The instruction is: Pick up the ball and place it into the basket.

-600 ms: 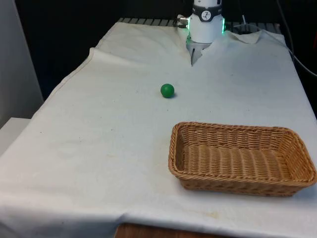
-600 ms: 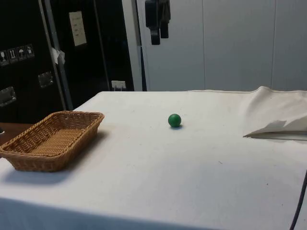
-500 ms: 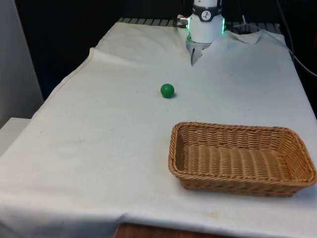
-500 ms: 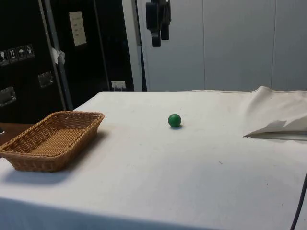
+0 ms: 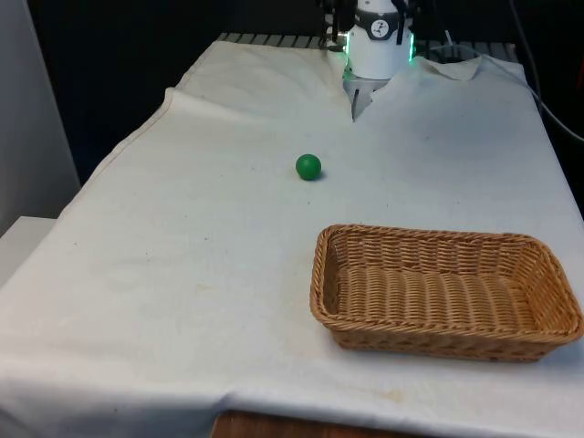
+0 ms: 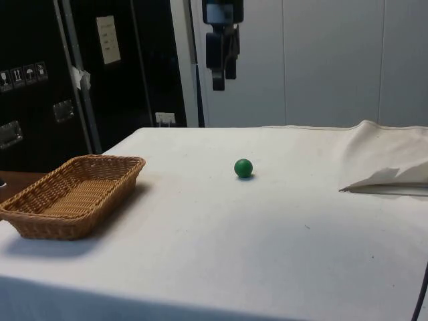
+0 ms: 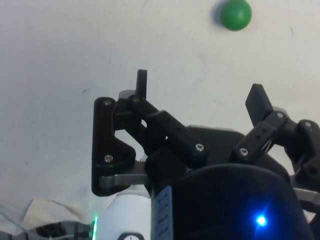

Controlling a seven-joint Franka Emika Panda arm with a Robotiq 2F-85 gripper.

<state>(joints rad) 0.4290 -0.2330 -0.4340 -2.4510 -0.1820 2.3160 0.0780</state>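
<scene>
A small green ball (image 5: pixel 308 166) lies on the white cloth near the table's middle. In the side view the ball (image 6: pixel 243 168) sits well apart from the empty brown wicker basket (image 6: pixel 100 159). The basket (image 5: pixel 438 235) stands near the table's front edge, at the front view's right. My black gripper (image 6: pixel 223 81) hangs high above the table, a little to the basket side of the ball. In the wrist view my gripper (image 7: pixel 200 91) is open with bare cloth between its fingers (image 7: pixel 142 80), and the ball (image 7: pixel 235 14) lies beyond them.
The cloth is rucked into a raised fold (image 6: pixel 384 175) around the robot's base (image 5: pixel 377 53) at the far end. A cable (image 5: pixel 547 100) runs along the table's edge at the front view's right. Flat cloth lies between ball and basket.
In the side view my gripper has come lower, straight down toward the table. Ball and basket have not moved.
</scene>
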